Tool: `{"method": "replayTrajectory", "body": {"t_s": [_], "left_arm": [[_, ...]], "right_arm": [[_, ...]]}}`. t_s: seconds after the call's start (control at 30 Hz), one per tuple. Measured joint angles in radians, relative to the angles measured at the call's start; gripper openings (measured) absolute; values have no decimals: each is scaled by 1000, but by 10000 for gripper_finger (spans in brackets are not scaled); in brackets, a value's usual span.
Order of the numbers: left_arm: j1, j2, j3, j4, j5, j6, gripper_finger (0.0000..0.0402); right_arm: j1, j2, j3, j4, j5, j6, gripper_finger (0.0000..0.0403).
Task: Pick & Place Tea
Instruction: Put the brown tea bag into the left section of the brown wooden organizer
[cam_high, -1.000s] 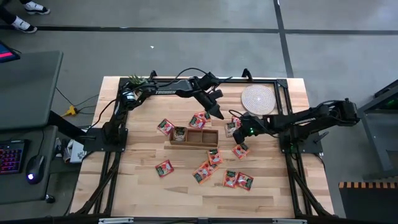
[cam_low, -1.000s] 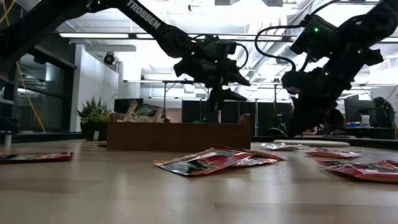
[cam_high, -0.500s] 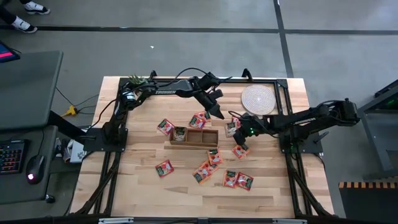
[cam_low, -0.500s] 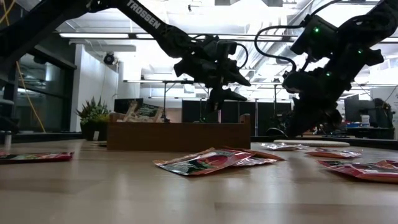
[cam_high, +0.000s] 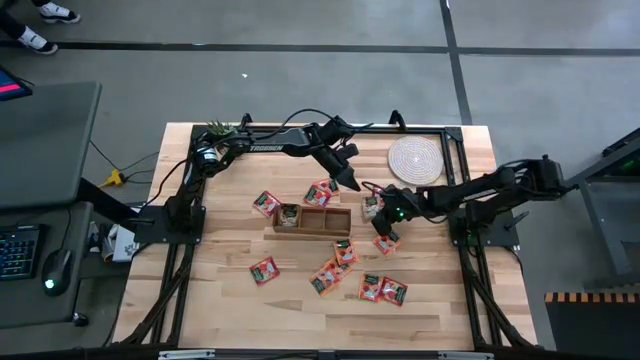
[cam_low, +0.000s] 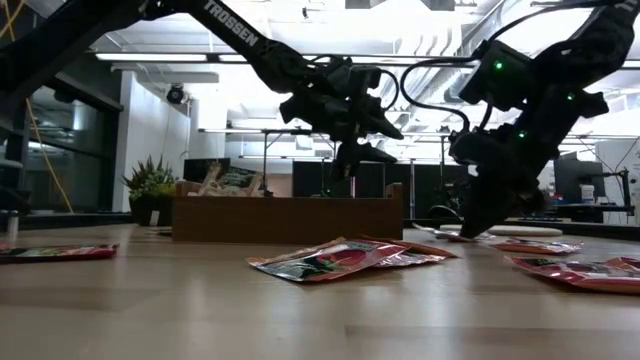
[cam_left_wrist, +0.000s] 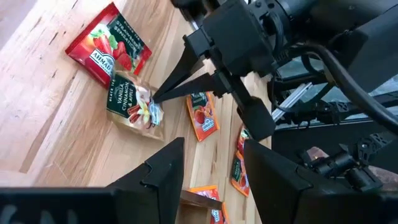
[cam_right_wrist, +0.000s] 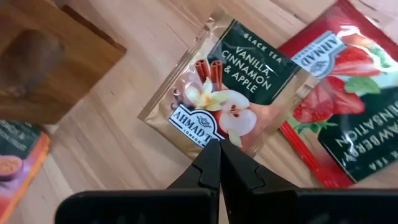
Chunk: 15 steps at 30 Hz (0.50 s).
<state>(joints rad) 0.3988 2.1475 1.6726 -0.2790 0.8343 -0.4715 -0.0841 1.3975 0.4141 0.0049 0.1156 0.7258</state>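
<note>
1 tea sachet (cam_right_wrist: 233, 102) at right claw (cam_right_wrist: 219, 151) tip

Grey concrete floor (cam_high: 300, 70) surrounds the table, a dark desk (cam_high: 40, 130) with keyboard (cam_high: 15, 252) alongside.

In the right wrist view, the red strawberry tea sachet (cam_right_wrist: 348, 106) runs off the picture's edge and partly slips under the gold-and-green vanilla, cinnamon and apple sachet (cam_right_wrist: 233, 93). An orange sachet (cam_right_wrist: 15, 163) is cut off at the side — its print unreadable. The long brown wooden box (cam_right_wrist: 43, 56) shows only a blurred corner. From above, sachet lettering is too small to read — the box's contents too.
</note>
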Motion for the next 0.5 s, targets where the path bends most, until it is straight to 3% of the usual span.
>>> {"method": "replayTrajectory", "body": {"t_s": [0.5], "left_arm": [[-14, 70, 4, 74, 4, -130, 163]], "right_arm": [[0, 22, -1, 17, 6, 6, 0]]}}
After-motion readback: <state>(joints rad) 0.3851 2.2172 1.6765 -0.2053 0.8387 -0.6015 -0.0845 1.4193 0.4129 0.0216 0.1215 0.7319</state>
